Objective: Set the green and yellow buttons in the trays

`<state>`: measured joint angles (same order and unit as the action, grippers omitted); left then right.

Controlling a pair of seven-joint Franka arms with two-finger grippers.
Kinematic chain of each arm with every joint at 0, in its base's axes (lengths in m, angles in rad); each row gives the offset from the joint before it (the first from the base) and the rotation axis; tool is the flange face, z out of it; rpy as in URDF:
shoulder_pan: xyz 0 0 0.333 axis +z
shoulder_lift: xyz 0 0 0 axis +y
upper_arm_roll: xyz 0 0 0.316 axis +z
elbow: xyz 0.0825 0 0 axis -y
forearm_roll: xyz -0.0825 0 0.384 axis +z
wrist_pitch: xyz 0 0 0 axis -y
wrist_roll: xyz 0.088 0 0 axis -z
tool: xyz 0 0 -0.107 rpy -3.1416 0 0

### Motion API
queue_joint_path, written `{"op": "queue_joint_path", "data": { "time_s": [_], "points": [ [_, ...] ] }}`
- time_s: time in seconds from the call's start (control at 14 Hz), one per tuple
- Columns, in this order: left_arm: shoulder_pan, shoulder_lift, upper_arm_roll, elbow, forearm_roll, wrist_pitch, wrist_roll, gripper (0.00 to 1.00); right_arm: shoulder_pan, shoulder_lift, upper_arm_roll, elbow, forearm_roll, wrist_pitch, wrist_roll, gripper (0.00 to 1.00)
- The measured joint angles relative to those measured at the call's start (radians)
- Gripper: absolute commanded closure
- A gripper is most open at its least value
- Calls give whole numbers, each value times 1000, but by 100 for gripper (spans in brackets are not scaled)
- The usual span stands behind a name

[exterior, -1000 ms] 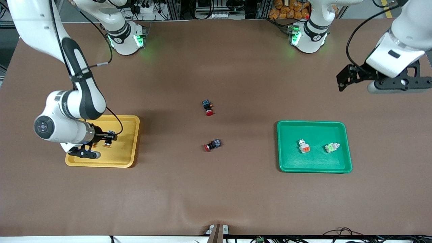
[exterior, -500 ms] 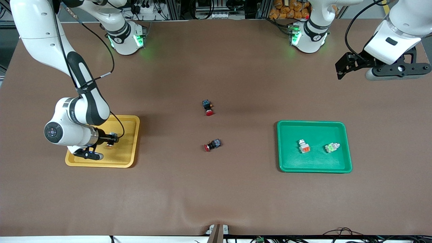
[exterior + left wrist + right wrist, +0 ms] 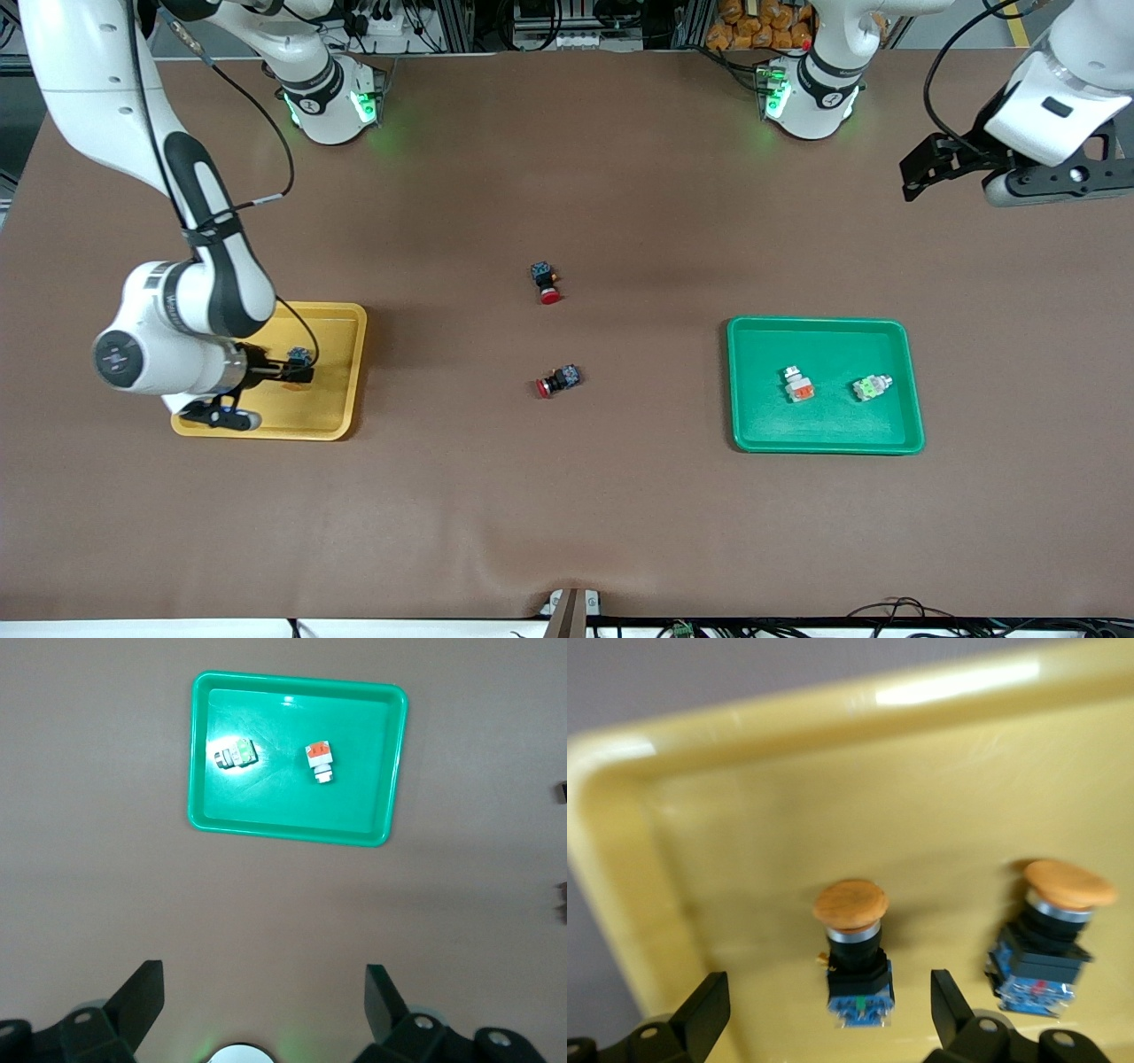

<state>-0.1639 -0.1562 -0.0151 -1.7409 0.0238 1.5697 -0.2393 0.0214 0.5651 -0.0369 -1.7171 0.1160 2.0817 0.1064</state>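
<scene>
In the yellow tray (image 3: 341, 372) the right gripper (image 3: 824, 1014) hangs fingers spread over two orange-capped buttons (image 3: 852, 948) — the release step looks finished. The red-capped buttons (image 3: 556, 381) lie mid-table; both grey buttons (image 3: 799, 386) rest in the green tray (image 3: 824, 443). The left gripper (image 3: 261, 1001) waits, fingers apart — next comes only retreat.
</scene>
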Motion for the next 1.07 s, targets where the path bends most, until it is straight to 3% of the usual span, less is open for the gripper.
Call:
{"op": "queue_joint_path", "data": {
  "time_s": [0.21, 0.57, 1.07],
  "points": [
    [-14, 0, 19, -7, -1, 7, 0, 0, -20, -13, -5, 188, -1, -107, -1, 0],
    [-13, 0, 10, -14, -1, 16, 0, 0, -29, -42, -5, 523, -50, -497, -1, 0],
    [0, 1, 6, -13, -1, 26, 1, 0, -29, -236, -1, 635, -86, -783, -1, 0]
  ]
}}
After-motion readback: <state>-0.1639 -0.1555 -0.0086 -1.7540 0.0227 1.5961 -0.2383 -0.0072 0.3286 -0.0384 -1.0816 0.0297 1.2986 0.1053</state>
